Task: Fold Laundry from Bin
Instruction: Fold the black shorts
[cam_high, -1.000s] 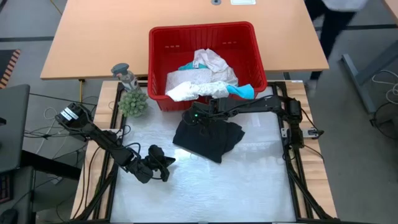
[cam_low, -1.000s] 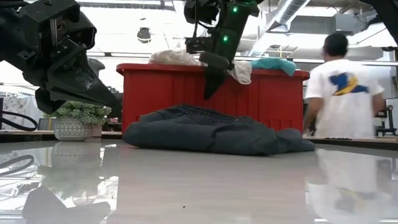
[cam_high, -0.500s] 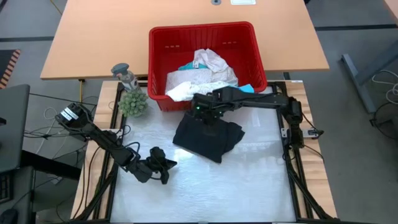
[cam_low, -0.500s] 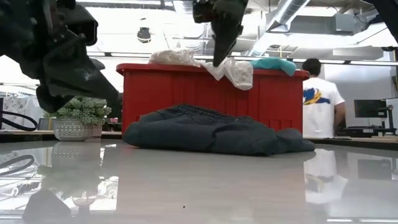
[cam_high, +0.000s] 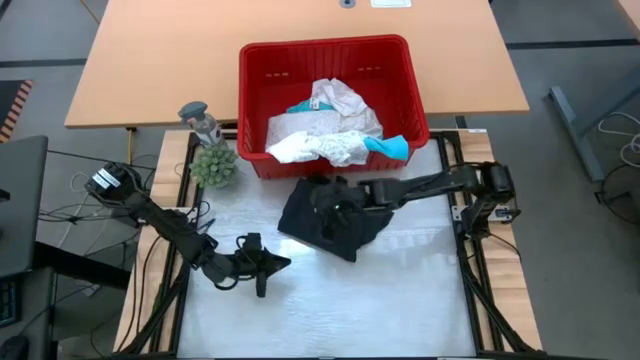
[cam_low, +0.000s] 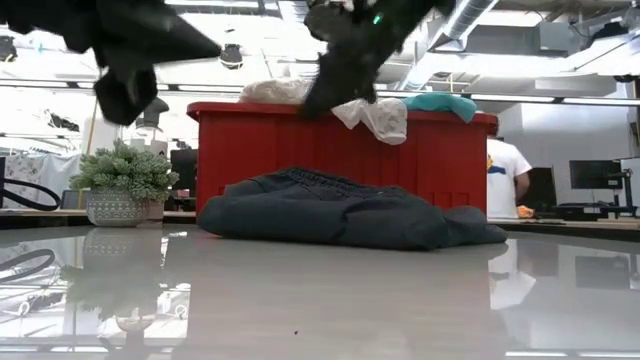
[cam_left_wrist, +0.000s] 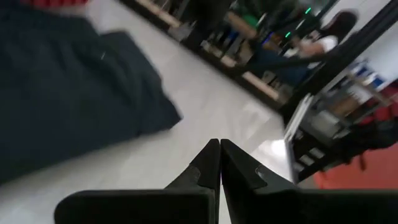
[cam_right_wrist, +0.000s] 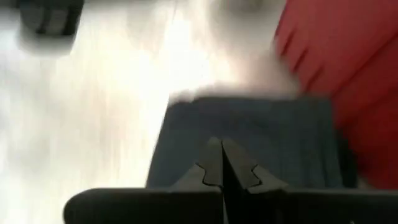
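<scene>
The red bin (cam_high: 415, 85) stands at the table's far edge. It holds white lacy laundry (cam_high: 325, 125) and a teal piece (cam_high: 392, 146); a white flap (cam_low: 375, 115) hangs over its front rim. A black garment (cam_high: 335, 222) lies crumpled on the table just in front of the bin. My right gripper (cam_right_wrist: 221, 146) hovers shut above this garment's far part (cam_high: 322, 205), well clear of it in the low view (cam_low: 315, 100). My left gripper (cam_high: 283, 263) is shut and empty above the table's near left, pointing toward the garment (cam_left_wrist: 68, 93).
A small potted plant (cam_high: 213, 165) stands at the bin's left front corner, with a grey figure (cam_high: 200, 118) behind it. A wooden table (cam_high: 150, 60) lies beyond the bin. White tabletop (cam_high: 400, 290) lies bare in front of the garment. A person (cam_low: 505, 170) stands in the room behind.
My right gripper reached to the white laundry at the bin's front rim, then drew back toward the near edge and now hangs over the black garment. My left gripper has risen and tipped its fingers up toward level. The black garment has not moved.
</scene>
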